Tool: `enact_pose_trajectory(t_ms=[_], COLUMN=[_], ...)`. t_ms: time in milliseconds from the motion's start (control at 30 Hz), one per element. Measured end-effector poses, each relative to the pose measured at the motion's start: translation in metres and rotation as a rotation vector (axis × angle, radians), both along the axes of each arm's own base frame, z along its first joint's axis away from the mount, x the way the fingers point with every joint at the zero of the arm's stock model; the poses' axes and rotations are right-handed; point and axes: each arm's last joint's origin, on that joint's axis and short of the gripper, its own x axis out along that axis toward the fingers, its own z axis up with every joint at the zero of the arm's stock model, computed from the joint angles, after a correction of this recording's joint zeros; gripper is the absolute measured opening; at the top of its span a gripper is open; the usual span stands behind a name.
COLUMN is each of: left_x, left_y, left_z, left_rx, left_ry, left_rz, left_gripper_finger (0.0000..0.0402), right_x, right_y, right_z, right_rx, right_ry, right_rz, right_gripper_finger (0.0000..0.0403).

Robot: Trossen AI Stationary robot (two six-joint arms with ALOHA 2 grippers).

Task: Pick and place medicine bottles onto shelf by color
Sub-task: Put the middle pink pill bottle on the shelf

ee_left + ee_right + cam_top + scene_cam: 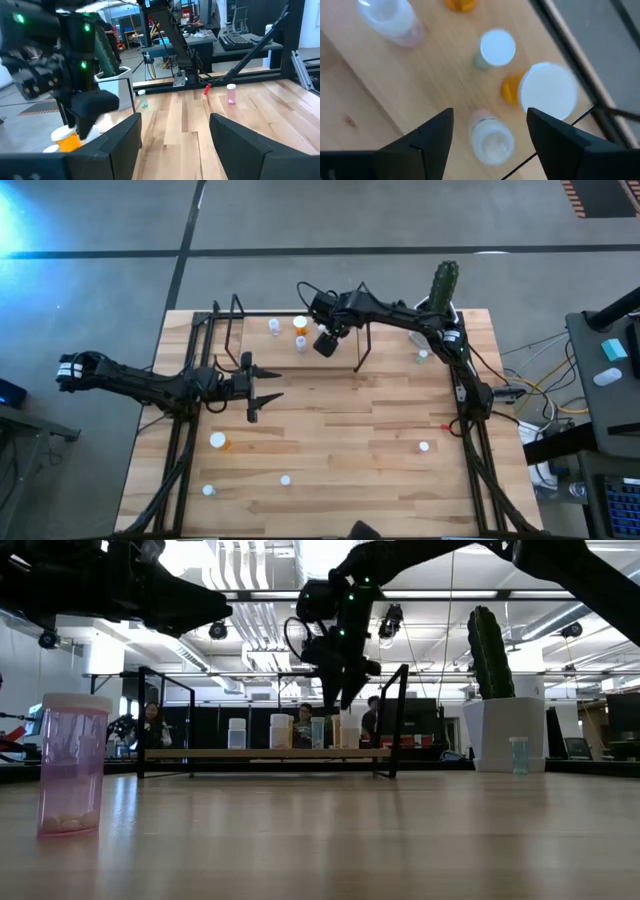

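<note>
R gripper (490,132) open above shelf (265,753) bottles, prob. clear.

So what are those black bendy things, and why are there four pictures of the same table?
They are two robot arms. Each ends in two fingers for picking things up. One picture looks down from above, one looks along the tabletop, and two come from little cameras on the arms' wrists.

The right gripper hangs over the shelf, a small wooden board with black wire rails. Its fingers are spread above a pinkish bottle standing among other bottles, and hold nothing. The left gripper waits over the table, open and empty.

More little medicine bottles stand scattered on the table, and a cactus sits at the far corner.
</note>
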Motion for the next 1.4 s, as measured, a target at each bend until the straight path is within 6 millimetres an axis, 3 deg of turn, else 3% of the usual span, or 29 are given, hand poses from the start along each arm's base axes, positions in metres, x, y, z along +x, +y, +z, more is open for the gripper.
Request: enact_pose_trajectory(t_ms=[167,300,500,633,700,833,1000,1200,1400], left_x=[0.000,0.000,0.000,0.000,0.000,0.000,0.000,0.000,0.000], left_y=[0.000,0.000,0.000,0.000,0.000,0.000,0.000,0.000,0.000], left_z=[0.000,0.000,0.000,0.000,0.000,0.000,0.000,0.000,0.000], left_rx=[0.000,0.000,0.001,0.001,0.001,0.000,-0.003,-0.003,-0.004], left_ry=[0.000,0.000,0.001,0.000,0.000,0.000,0.000,0.000,0.000], left_rz=[0.000,0.000,-0.002,-0.003,-0.003,-0.003,-0.003,-0.002,-0.002], left_gripper_finger=[0.0218,0.0218,0.0218,0.0218,0.0218,0.0218,0.0218,0.0218,0.0218], right_x=[-0.001,-0.012,-0.041,-0.076,-0.098,-0.142,-0.191,-0.227,-0.246], right_y=[0.011,0.036,0.117,0.178,0.207,0.250,0.288,0.322,0.343], right_z=[0.027,0.050,0.075,0.080,0.077,0.060,0.034,0.005,-0.022], right_rx=[-0.029,-0.056,-0.089,-0.092,-0.094,-0.073,-0.045,-0.011,0.020], right_ry=[0.008,0.076,0.132,0.109,0.105,0.104,0.103,0.101,0.102], right_rz=[0.052,0.097,0.203,0.225,0.215,0.162,0.084,-0.021,-0.087], right_gripper_finger=[0.0237,0.0208,0.0102,0.0023,0.0016,0.0012,0.0028,0.0104,0.0190])
